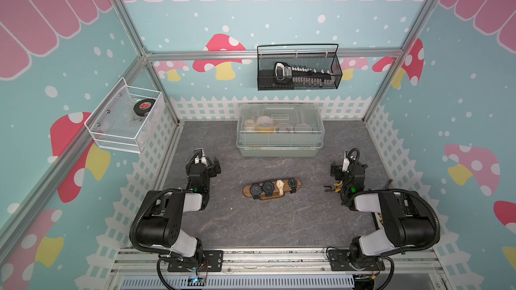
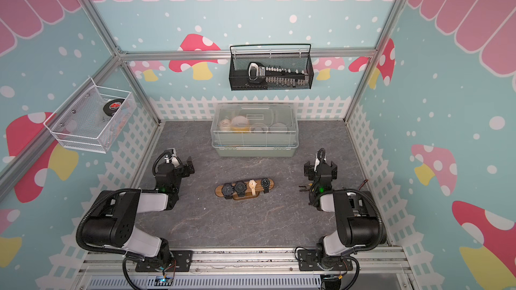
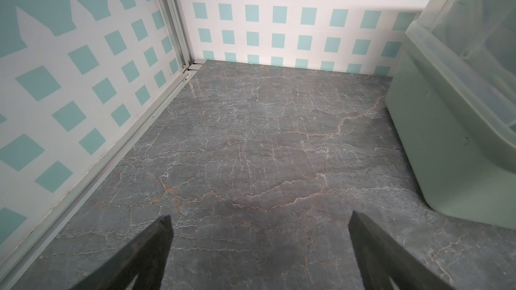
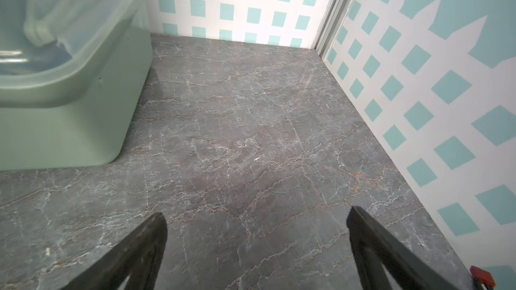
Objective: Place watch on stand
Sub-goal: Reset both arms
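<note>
The stand [image 1: 246,190] [image 2: 218,190], a brown wooden bar on a small oval base, lies in the middle of the grey tabletop in both top views. Several watches are wrapped over it side by side: black ones [image 1: 255,189] and one cream watch [image 1: 280,184]. My left gripper [image 1: 206,163] [image 3: 260,214] hangs open to the stand's left, facing the back wall, with only bare tabletop between its fingers. My right gripper [image 1: 348,164] [image 4: 256,212] hangs open to the stand's right, also empty. Neither wrist view shows the stand or a watch.
A clear lidded box [image 1: 279,129] [image 3: 446,135] [image 4: 69,107] stands at the back centre. A black wire basket [image 1: 298,85] hangs on the back wall, a white mesh basket [image 1: 111,135] on the left wall. Pliers [image 1: 332,188] lie beside the right arm, a red-handled tool [image 4: 483,276] by the right wall.
</note>
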You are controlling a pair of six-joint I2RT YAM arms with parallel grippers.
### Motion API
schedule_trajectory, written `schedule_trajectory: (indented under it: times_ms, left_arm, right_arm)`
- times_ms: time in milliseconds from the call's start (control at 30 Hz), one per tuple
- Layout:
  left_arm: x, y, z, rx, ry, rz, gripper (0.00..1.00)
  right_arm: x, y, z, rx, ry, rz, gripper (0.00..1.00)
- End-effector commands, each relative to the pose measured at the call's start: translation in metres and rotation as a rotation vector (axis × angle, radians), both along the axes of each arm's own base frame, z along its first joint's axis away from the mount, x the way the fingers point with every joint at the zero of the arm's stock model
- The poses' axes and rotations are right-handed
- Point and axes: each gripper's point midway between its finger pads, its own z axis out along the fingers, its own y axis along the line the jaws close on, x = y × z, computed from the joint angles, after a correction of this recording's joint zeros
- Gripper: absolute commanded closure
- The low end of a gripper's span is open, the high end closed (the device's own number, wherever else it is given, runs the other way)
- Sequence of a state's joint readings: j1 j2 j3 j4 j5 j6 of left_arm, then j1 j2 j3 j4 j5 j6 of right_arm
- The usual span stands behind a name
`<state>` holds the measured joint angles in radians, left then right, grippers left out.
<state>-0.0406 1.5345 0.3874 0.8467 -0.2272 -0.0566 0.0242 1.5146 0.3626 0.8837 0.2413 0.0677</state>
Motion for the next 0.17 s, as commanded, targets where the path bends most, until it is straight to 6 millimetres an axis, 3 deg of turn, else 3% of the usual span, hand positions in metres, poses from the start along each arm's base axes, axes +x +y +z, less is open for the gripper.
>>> schedule_trajectory:
  times_ms: [0, 133]
  left_arm:
    - [0.0041, -0.0005, 0.0091, -0.01, -0.033, -0.008, 0.01]
    - [0.0043, -0.0005, 0.0092, -0.01, -0.033, -0.008, 0.01]
  right_arm:
    - [0.0015, 0.0019, 0.0026, -0.002, -0.02, 0.016, 0.0]
    - [0.001, 0.0016, 0.0031, -0.003, -0.021, 0.016, 0.0]
